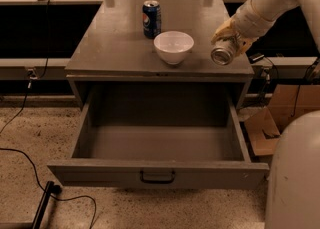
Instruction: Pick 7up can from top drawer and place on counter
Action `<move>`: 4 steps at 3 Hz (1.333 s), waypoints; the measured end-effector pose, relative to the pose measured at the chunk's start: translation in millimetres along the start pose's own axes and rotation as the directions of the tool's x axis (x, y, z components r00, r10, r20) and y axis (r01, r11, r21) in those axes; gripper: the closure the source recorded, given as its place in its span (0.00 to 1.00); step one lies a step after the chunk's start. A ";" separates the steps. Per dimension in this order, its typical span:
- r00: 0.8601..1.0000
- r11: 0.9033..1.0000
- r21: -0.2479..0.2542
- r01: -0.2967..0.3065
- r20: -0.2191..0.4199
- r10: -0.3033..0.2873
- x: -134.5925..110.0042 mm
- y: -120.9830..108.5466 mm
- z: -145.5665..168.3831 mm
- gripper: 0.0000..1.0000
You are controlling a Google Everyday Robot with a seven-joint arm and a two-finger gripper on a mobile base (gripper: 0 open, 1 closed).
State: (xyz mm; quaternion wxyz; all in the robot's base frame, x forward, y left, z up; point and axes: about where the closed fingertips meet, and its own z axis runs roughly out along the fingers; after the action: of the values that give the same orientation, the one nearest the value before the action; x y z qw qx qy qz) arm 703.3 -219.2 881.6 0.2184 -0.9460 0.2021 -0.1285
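Observation:
The 7up can [223, 53], silvery with its shiny metal end facing the camera, is held tilted on its side in my gripper [227, 40] above the right front part of the counter [115, 43]. The gripper is shut on the can, with yellowish fingers [223, 29] wrapped around it. The white arm comes in from the upper right. The top drawer [157, 145] is pulled fully open below, and its inside shows nothing in it. Its front panel carries a small dark handle [157, 177].
A white bowl [173, 46] stands on the counter just left of the can. A dark blue Pepsi can [151, 19] stands upright behind the bowl. Cardboard boxes [280, 120] lie on the floor to the right. A black cable [30, 163] runs over the floor at left.

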 end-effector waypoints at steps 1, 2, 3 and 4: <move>0.999 1.000 -0.011 -0.029 0.014 0.029 8.9 4.6 19.1 1.00; 0.998 0.998 -0.027 -0.060 0.009 0.061 16.1 10.7 30.6 0.82; 0.998 0.998 -0.025 -0.059 0.010 0.059 16.6 9.4 34.9 0.59; 0.998 0.998 -0.024 -0.058 0.011 0.059 17.2 8.7 39.1 0.36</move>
State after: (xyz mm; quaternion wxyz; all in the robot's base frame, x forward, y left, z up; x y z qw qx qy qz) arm 728.6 -219.8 846.2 0.2123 -0.9429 0.2299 -0.1140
